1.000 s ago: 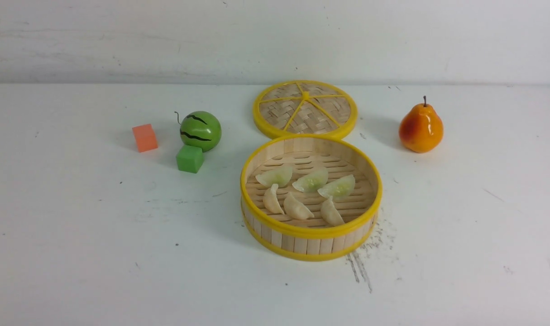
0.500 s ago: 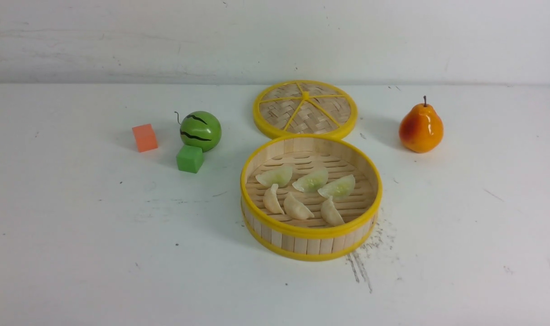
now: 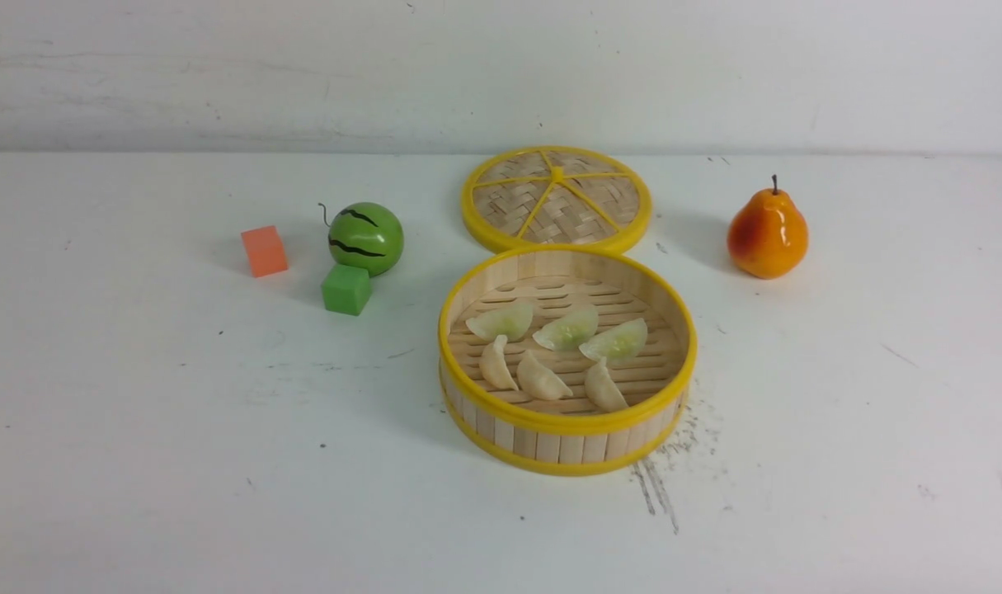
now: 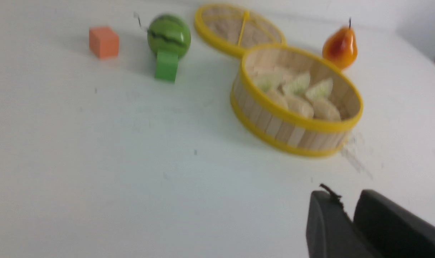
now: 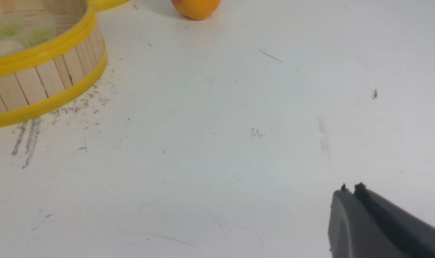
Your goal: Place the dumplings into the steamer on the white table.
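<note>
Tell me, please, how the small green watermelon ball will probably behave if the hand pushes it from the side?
The watermelon looks round and glossy, so it would probably roll rather than slide. The green cube sits right in front of it, apparently touching, and might block rolling toward the robot. Its shiny skin may be slippery in a pinch.

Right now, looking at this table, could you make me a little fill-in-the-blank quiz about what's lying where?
1. The round bamboo steamer with yellow rims holds ____ small crescent-shaped dumplings.
2. The flat woven lid with yellow spokes lies on the white table just ____ the steamer, farther from the robot.
3. The small green cube sits right in front of the striped green toy ____.
4. The orange-yellow pear stands ____.

Answers: six; behind; watermelon; upright
</note>
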`<action>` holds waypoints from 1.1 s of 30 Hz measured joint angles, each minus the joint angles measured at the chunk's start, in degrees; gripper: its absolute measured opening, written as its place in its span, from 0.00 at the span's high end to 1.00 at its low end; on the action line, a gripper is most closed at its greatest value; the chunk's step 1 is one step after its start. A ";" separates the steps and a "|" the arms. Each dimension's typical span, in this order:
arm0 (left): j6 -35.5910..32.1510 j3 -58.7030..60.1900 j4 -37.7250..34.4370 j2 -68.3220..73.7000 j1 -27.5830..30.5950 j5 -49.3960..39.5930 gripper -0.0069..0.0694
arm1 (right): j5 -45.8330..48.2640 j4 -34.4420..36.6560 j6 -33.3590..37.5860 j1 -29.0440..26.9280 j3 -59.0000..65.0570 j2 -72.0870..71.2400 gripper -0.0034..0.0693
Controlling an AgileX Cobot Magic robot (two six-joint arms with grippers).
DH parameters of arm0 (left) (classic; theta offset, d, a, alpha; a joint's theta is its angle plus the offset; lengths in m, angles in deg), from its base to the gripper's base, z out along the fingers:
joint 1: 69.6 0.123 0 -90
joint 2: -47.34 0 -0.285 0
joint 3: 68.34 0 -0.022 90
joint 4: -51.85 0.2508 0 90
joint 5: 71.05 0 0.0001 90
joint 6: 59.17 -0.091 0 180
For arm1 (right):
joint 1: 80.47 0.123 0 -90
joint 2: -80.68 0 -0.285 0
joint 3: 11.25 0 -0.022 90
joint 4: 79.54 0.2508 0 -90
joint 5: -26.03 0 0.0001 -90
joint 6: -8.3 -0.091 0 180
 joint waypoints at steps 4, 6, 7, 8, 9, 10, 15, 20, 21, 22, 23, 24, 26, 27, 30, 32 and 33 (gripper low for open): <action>-1.96 3.43 0.70 0.00 6.52 10.38 0.93 | 0.00 0.00 0.00 0.00 0.00 0.00 0.95; -3.50 6.10 0.20 0.00 11.72 14.77 0.93 | 0.00 0.00 0.00 0.00 0.00 0.00 0.94; -3.84 7.24 -0.69 0.00 14.03 16.92 0.93 | 0.00 0.00 0.00 0.00 0.00 0.00 0.94; -4.07 8.95 -2.04 0.00 17.60 19.03 0.93 | 0.00 0.00 0.00 0.00 0.00 0.00 0.94; -4.20 10.36 -3.55 0.00 20.56 21.12 0.93 | 0.00 0.00 0.00 0.00 0.00 0.00 0.94; -4.25 11.52 -5.01 0.00 22.87 23.23 0.93 | 0.00 0.00 0.00 0.00 0.00 0.00 0.94; -4.40 18.71 -8.60 0.07 32.50 31.33 0.93 | 0.00 0.00 0.00 0.00 0.00 0.00 0.94; -5.65 24.73 -8.33 -2.11 33.94 32.73 0.93 | 0.00 0.00 0.00 0.00 0.00 0.00 0.94; -6.33 25.43 -8.57 -2.33 33.94 32.23 0.93 | 0.00 0.00 0.00 0.00 0.00 0.00 0.94; -7.72 25.73 -9.23 -2.39 33.94 30.57 0.93 | 0.00 0.00 0.00 0.00 0.00 0.00 0.94; -9.13 25.78 -9.93 -2.42 33.94 28.93 0.93 | 0.00 0.00 0.00 0.00 0.00 0.00 0.94; -10.33 25.85 -10.54 -2.42 33.94 27.54 0.93 | 0.00 0.00 0.00 0.00 0.00 0.00 0.93; -12.68 26.04 -11.08 -2.47 33.94 24.21 0.93 | 0.00 0.00 0.00 0.00 0.00 0.00 0.93; -13.43 26.04 -11.28 -2.46 33.94 22.62 0.93 | 0.00 0.00 0.00 0.00 0.00 0.00 0.93; -14.63 26.15 -11.37 -2.46 33.94 19.71 0.93 | 0.00 0.00 0.00 0.00 0.00 0.00 0.92; -14.82 26.15 -11.37 -2.46 33.94 19.54 0.93 | 0.00 0.00 0.00 0.00 0.00 0.00 0.92; -14.82 26.15 -11.37 -2.46 33.94 19.50 0.93 | 0.00 0.00 0.00 0.00 0.00 0.00 0.92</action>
